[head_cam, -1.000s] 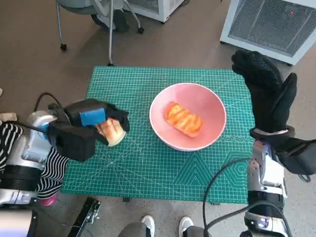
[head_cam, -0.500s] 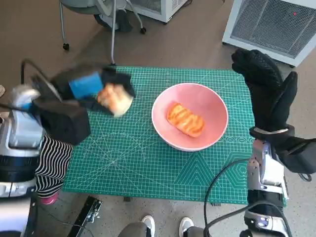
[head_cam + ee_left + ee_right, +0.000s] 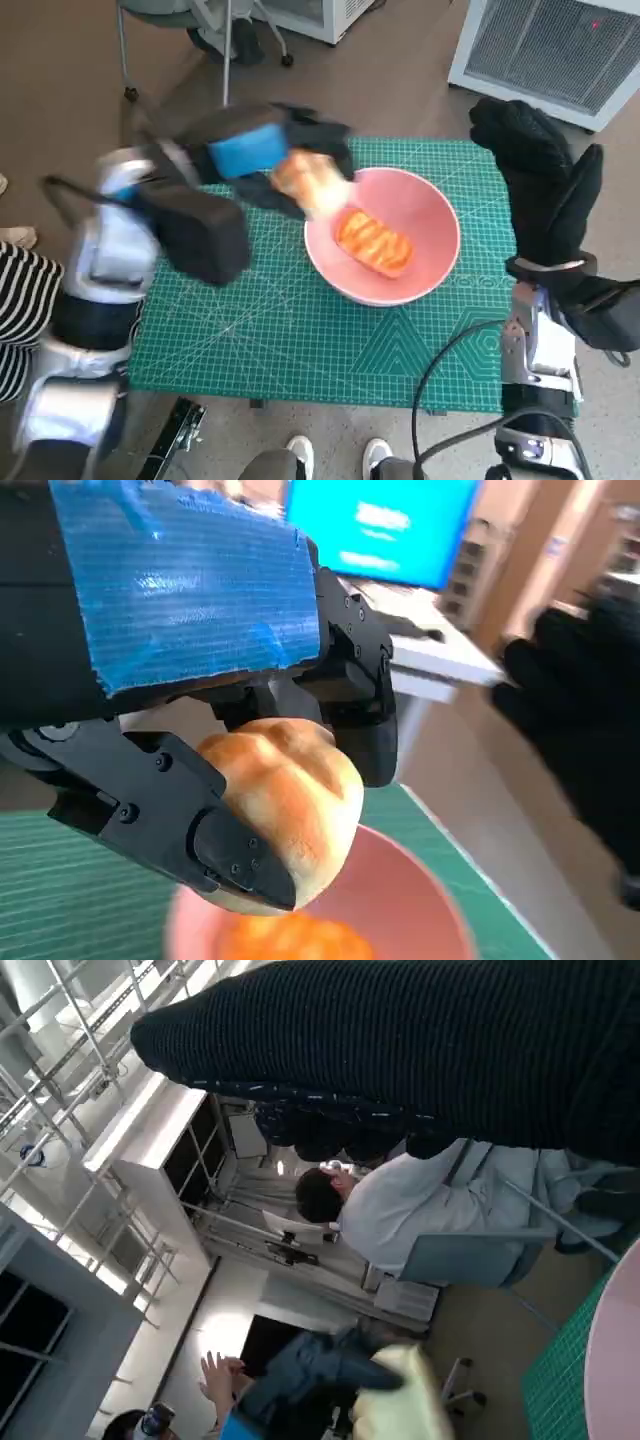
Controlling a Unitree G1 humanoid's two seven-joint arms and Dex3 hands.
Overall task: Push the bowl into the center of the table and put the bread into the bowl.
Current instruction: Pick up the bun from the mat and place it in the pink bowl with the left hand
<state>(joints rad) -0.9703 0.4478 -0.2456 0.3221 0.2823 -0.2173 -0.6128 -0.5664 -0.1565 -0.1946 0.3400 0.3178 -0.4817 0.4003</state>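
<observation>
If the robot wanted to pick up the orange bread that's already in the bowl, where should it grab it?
Probably from straight above, pinching across the short sides of the orange bread. It lies flat and long in the bottom of the pink bowl, whose raised walls block any sideways approach.

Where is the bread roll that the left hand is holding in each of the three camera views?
Head view: the bread roll is above the pink bowl's far left rim, held by the left hand.
Left wrist view: the roll sits centre frame between the black fingers.
Right wrist view: it shows pale and blurred at the lower edge.
Shared landmark: the pink bowl.
</observation>
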